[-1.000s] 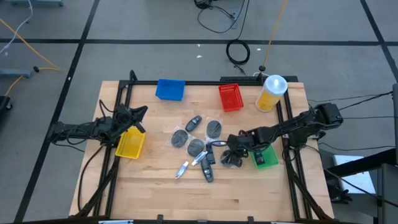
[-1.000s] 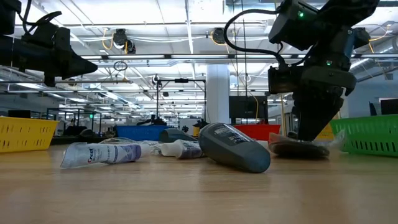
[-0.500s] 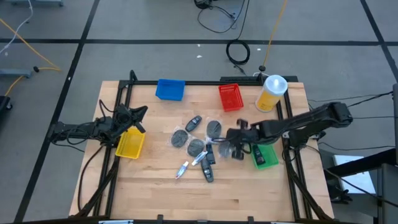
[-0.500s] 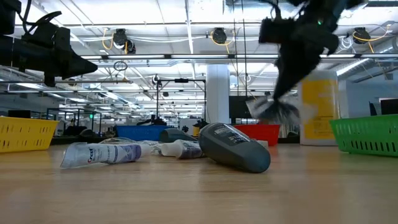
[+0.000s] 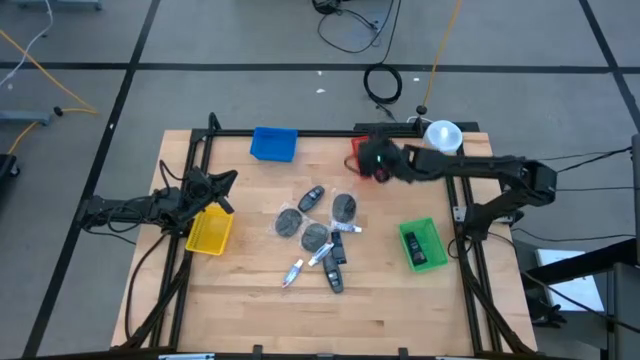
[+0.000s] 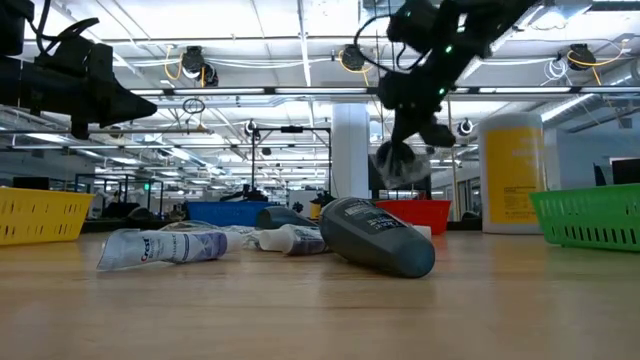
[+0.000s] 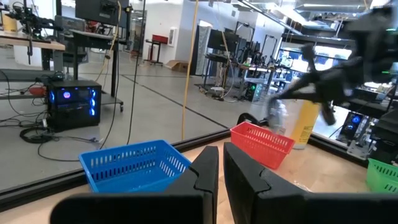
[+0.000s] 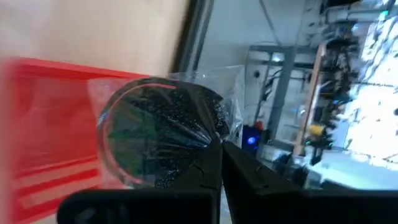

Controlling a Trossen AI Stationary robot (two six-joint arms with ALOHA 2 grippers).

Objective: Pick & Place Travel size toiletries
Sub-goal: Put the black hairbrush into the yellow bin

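Right gripper (image 8: 217,163) hangs above the red bin (image 5: 368,157), jaws clamped on a wrapped grey disc (image 8: 158,129). Left gripper (image 7: 219,173), jaws closed, waits beside the yellow bin (image 5: 209,231), far from red.

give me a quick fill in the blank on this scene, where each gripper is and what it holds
1. The right gripper is shut on a wrapped grey disc above the ____ bin.
2. The left gripper, shut and holding nothing, waits above the ____ bin.
3. The bin nearest the tall canister with the white lid is ____.

Missing words: red; yellow; red
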